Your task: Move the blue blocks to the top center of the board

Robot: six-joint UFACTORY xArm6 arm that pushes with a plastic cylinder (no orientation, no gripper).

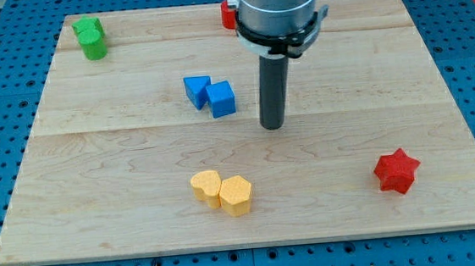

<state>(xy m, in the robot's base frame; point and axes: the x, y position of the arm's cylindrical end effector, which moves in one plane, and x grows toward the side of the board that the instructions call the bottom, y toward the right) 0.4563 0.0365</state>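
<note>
Two blue blocks lie touching near the board's middle: a blue wedge-like block (197, 91) on the left and a blue cube (222, 98) on the right. My tip (273, 126) rests on the board to the right of the blue cube and slightly below it, a small gap apart. The dark rod rises from it to the arm's grey body at the view's top centre.
Green blocks (91, 37) stand at the top left corner. A red block (228, 15) sits at the top edge, partly hidden behind the arm. Two yellow blocks (222, 190) lie touching at bottom centre. A red star (396, 171) lies at bottom right.
</note>
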